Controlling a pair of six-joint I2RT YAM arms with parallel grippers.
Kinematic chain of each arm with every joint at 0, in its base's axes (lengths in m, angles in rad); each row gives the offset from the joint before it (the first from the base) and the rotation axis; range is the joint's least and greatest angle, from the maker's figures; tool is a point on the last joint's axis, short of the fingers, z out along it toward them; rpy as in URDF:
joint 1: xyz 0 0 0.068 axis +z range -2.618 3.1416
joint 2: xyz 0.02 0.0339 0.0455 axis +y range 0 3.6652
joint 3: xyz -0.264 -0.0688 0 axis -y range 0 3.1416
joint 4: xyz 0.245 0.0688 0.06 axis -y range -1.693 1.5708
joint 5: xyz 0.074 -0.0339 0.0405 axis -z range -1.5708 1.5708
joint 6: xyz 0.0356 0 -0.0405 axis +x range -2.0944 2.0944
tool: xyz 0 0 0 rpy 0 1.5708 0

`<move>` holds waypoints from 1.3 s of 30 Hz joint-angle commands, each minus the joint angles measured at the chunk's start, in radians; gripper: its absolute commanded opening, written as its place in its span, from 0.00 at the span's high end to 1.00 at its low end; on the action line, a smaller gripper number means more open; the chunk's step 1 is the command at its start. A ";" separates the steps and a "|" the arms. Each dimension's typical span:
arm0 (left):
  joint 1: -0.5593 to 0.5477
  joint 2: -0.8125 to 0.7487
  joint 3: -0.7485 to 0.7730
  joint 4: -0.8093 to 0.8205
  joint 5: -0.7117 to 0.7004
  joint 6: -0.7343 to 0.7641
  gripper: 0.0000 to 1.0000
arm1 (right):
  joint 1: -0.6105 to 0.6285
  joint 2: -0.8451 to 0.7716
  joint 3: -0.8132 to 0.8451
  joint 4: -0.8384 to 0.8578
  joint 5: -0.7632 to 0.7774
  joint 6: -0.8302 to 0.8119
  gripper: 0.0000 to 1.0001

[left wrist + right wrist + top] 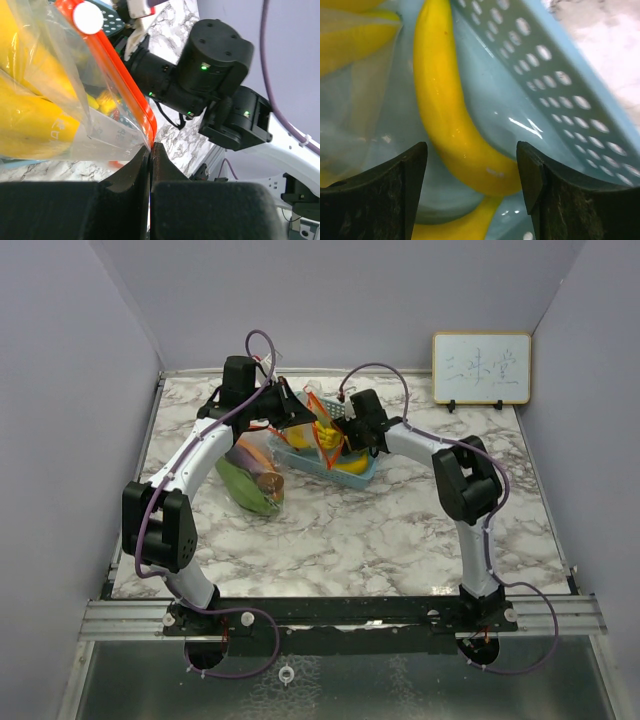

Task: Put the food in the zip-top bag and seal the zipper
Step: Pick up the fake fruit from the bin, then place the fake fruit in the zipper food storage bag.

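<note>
left gripper point(151, 148) is clamped tight on the orange zipper edge point(126, 82) of the clear plastic zip-top bag point(65, 107), and the right gripper point(471, 152) hangs with jaws wide either side of the curved yellow bananas point(442, 107) lying in the blue perforated plastic basket point(560, 75) near the marble table's point(400, 535) far edge

Both arms carry white curved link shells point(198, 455) and black cylindrical joint housings point(160, 525). Purple cables point(262, 45) run along them. Right gripper point(471, 150) fingers point(375, 200) matt black.

Marble-look table point(380, 540), perhaps lavender walls point(350, 300)
</note>
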 commanded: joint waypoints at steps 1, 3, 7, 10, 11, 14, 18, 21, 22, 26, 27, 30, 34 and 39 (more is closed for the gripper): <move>0.003 -0.016 0.020 0.021 0.034 0.008 1.00 | 0.000 0.055 0.009 -0.008 -0.080 0.011 0.29; 0.003 -0.007 0.023 0.021 0.035 0.006 1.00 | 0.000 0.066 -0.001 0.010 -0.081 -0.002 0.29; 0.003 0.006 0.035 0.019 0.036 0.004 1.00 | -0.004 0.093 -0.006 0.025 -0.095 -0.022 0.30; 0.003 0.011 0.035 0.018 0.034 -0.002 1.00 | -0.006 0.103 0.002 0.001 -0.099 -0.016 0.71; 0.003 0.011 0.034 0.019 0.036 -0.003 1.00 | -0.008 0.091 -0.013 -0.015 -0.087 -0.008 0.84; 0.005 0.007 0.029 0.026 0.038 -0.010 1.00 | -0.023 -0.020 -0.137 0.009 -0.076 0.007 0.92; 0.004 0.001 0.025 0.033 0.042 -0.021 1.00 | -0.045 -0.204 -0.295 0.036 -0.117 0.020 0.93; 0.003 -0.011 0.003 0.073 0.060 -0.060 1.00 | -0.045 -0.313 -0.347 0.007 -0.142 0.024 0.93; 0.003 -0.017 -0.007 0.094 0.070 -0.081 1.00 | -0.045 -0.357 -0.365 0.018 -0.156 0.026 0.93; 0.000 -0.034 -0.035 0.147 0.083 -0.146 1.00 | -0.045 -0.511 -0.390 0.129 -0.209 0.029 0.93; 0.001 -0.035 -0.037 0.152 0.084 -0.160 1.00 | -0.045 -0.543 -0.383 0.160 -0.225 0.037 0.93; 0.000 -0.038 -0.055 0.182 0.081 -0.224 1.00 | -0.045 -0.624 -0.381 0.314 -0.320 0.112 0.93; -0.002 -0.052 -0.091 0.252 0.089 -0.322 1.00 | -0.045 -0.666 -0.430 0.602 -0.407 0.304 0.94; -0.002 -0.074 -0.132 0.239 0.061 -0.343 1.00 | -0.045 -0.577 -0.509 1.021 -0.463 0.592 0.97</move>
